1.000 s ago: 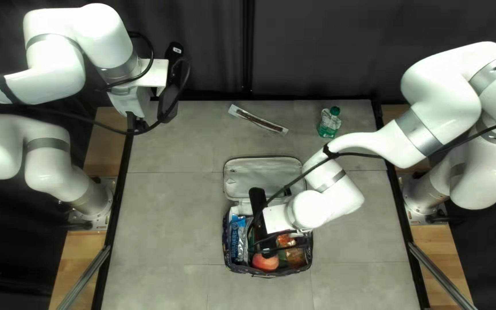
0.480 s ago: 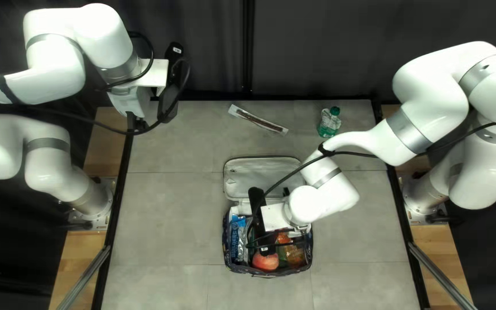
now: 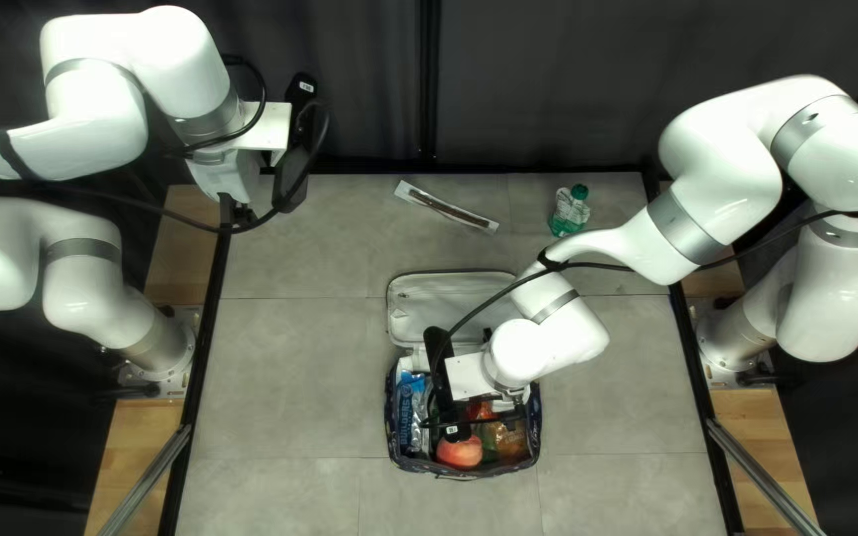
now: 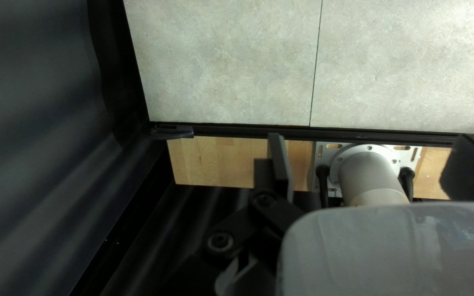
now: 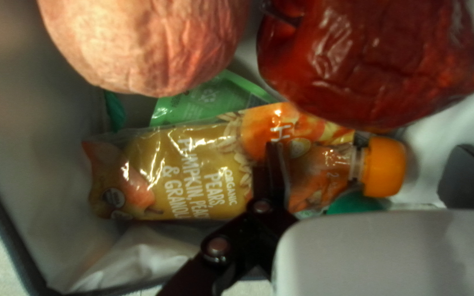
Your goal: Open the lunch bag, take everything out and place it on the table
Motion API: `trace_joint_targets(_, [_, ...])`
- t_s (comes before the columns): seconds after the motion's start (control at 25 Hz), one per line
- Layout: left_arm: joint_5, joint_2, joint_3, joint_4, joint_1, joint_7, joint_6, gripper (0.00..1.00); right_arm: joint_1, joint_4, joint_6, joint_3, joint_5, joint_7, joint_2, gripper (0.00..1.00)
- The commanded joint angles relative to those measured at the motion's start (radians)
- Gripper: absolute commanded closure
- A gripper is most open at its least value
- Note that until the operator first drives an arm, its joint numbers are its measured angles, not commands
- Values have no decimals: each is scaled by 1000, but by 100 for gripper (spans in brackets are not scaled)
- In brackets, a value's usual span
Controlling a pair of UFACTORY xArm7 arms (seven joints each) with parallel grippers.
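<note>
Grey tiled table (image 3: 310,357), dark curtain (image 3: 548,74) behind; left fingers (image 4: 280,164) spread, right fingers (image 5: 272,172) spread.

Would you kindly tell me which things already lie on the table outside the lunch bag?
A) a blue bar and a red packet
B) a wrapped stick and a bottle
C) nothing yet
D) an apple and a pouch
B: the wrapped stick and the bottle lie on the table, beyond the open bag.
</note>
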Motion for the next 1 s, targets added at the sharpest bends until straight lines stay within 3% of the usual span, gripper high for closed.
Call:
trace_joint_targets(0.04, [0,0,0,0,0,0,0,0,0,0,0,0,0,0,0,100])
trace_joint_targets(0.2, [0,0,0,0,0,0,0,0,6,-9,17,5,-6,3,-25,100])
trace_joint_targets(0.44, [0,0,0,0,0,0,0,0,22,70,214,46,40,-32,-131,100])
trace_joint_targets(0.6, [0,0,0,0,0,0,0,0,22,87,279,51,38,-53,-181,100])
trace_joint_targets(1.0, [0,0,0,0,0,0,0,0,54,93,400,74,-53,-9,-295,100])
